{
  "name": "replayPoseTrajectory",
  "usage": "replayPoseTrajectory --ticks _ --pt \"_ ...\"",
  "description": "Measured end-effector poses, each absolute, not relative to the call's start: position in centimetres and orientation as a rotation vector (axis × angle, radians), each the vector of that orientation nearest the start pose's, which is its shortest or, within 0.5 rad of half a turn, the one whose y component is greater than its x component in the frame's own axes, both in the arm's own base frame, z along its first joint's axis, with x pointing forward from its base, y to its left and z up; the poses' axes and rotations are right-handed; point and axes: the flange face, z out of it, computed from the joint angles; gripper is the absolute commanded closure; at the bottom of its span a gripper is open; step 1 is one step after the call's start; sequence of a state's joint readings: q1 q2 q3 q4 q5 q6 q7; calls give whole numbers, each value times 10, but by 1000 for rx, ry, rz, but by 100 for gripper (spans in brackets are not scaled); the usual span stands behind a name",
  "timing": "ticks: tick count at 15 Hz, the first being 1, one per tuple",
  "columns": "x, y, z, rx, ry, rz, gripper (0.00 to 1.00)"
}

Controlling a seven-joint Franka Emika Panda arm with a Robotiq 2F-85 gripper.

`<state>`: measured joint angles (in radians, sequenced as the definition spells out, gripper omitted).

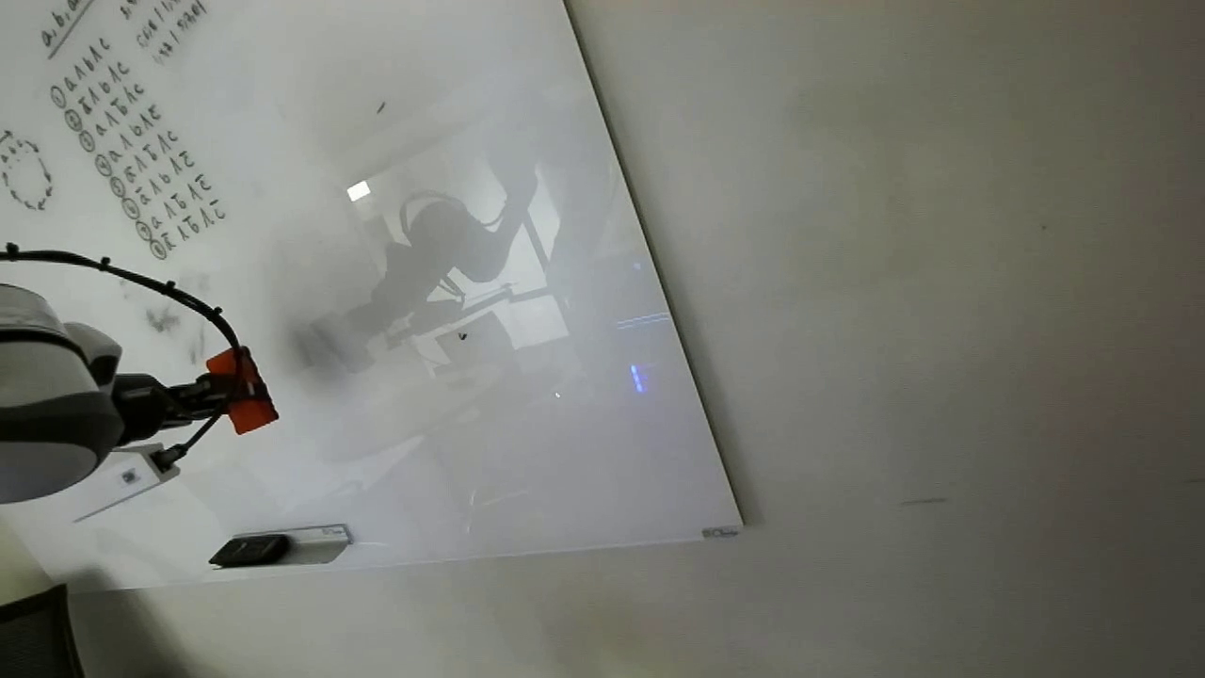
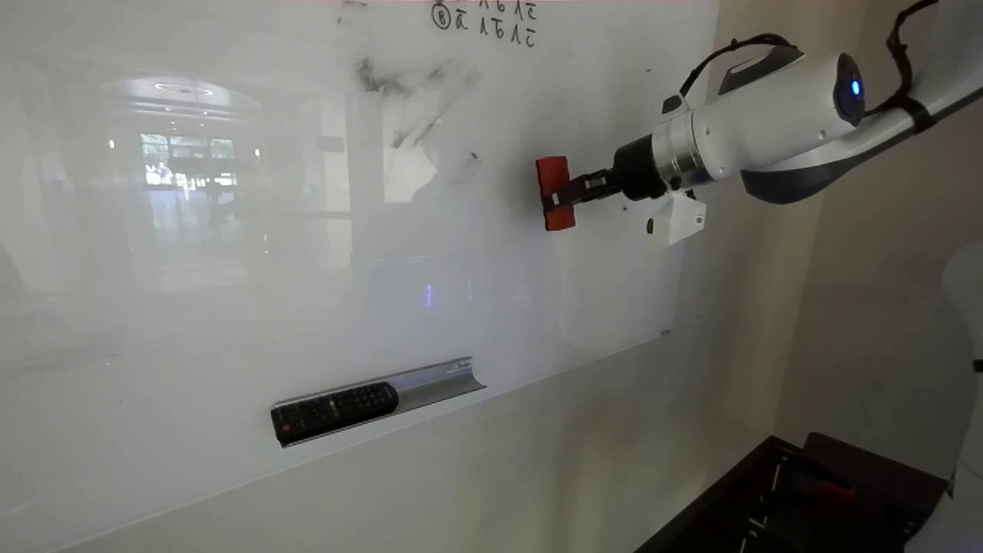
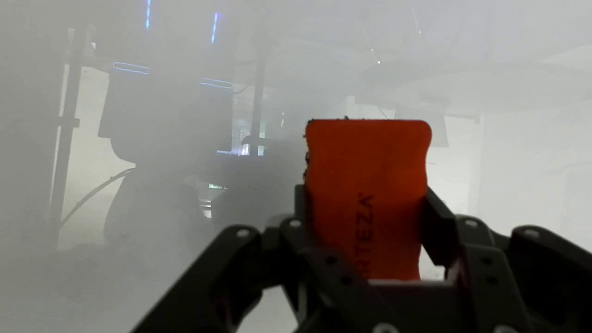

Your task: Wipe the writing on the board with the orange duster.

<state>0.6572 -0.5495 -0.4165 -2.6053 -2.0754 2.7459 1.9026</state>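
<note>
My gripper (image 1: pixel 224 388) is shut on the orange duster (image 1: pixel 252 414), which also shows in an exterior view (image 2: pixel 554 170). In the wrist view the duster (image 3: pixel 367 157) sits upright between both fingers (image 3: pixel 365 199), its lower end hidden by them. The duster faces the white board (image 2: pixel 230 353); its shadow and reflection lie offset, so it appears apart from the surface. The triangle and circle writing does not show in the wrist view. Grey smudges (image 2: pixel 376 77) lie on the board beside the duster, also in an exterior view (image 1: pixel 162 320).
A metal tray (image 2: pixel 438 384) holding a black remote (image 2: pixel 334 413) is fixed near the board's lower edge. Columns of black characters (image 1: pixel 141 151) and a ring of dots (image 1: pixel 26 169) stand higher up. Small dark marks (image 1: pixel 462 336) are on the board. A dark chair (image 1: pixel 33 631) is at the lower corner.
</note>
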Motion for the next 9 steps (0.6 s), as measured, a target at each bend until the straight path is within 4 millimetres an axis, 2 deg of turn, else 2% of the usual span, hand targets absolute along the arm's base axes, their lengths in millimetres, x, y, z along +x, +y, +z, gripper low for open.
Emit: replayPoseTrajectory --ticks 2,4,9 --pt "377 127 448 -2635 -122 -1794 69" --pt "380 137 438 -2634 -69 -1776 69" --pt "397 185 393 -2613 62 -1737 69"
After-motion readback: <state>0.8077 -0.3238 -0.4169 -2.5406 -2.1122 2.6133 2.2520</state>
